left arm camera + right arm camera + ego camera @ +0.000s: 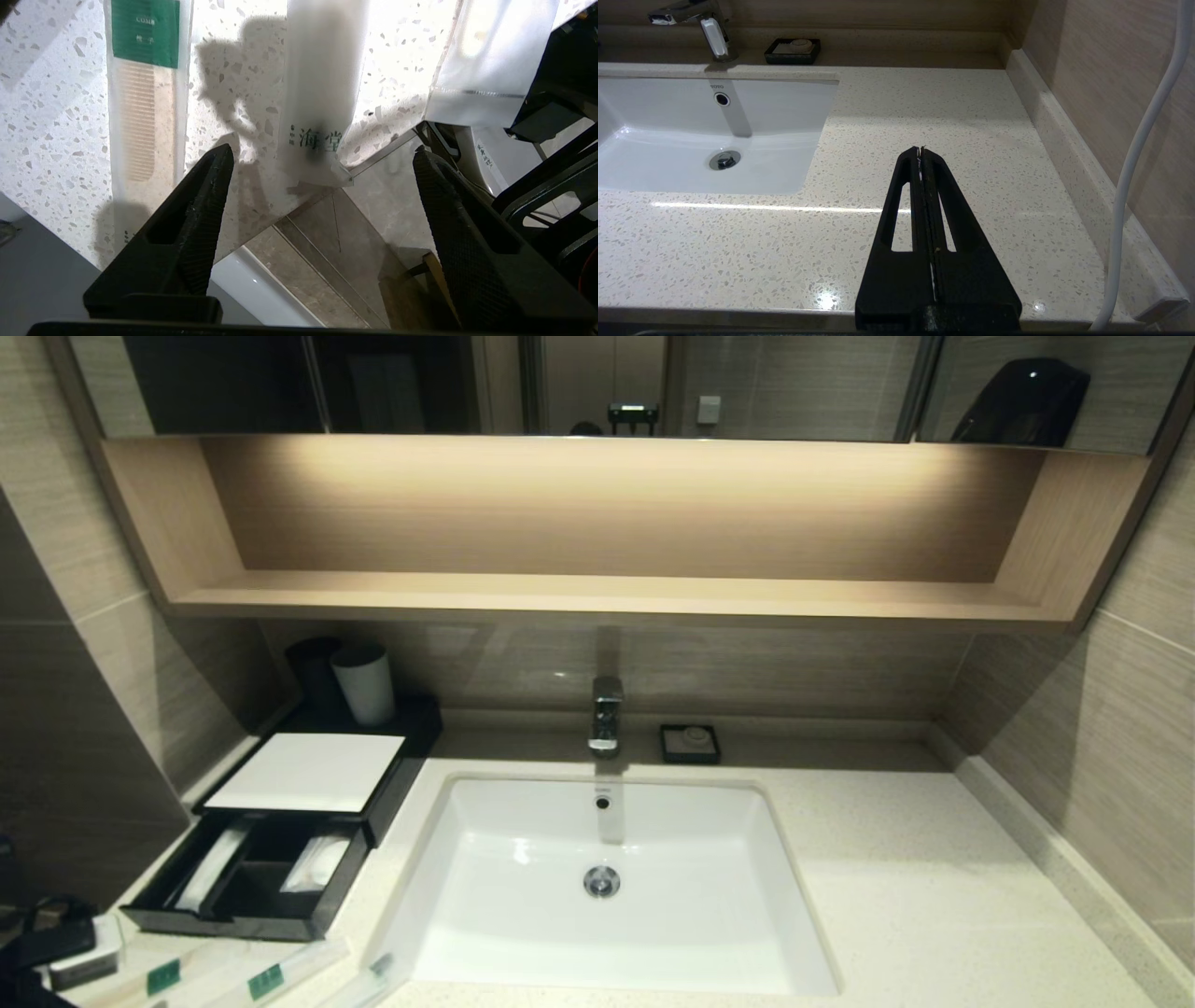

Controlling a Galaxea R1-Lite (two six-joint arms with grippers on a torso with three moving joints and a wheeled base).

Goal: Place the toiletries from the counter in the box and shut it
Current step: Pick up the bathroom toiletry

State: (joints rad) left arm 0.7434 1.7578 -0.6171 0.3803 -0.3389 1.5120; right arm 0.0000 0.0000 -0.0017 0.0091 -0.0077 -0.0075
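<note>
Lying in the box's (308, 775) pulled-out drawer (247, 877) are two packets; at least three more — a comb packet (145, 93) among them — wait on the counter (896, 896). Left claw (322, 163) hangs open, empty, over them; right claw (923, 151) parked, closed. Drawer not yet shut.

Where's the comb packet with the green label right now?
In the left wrist view the comb packet lies flat on the counter near its front edge, beside a frosted packet, just beyond the open left gripper.
</note>
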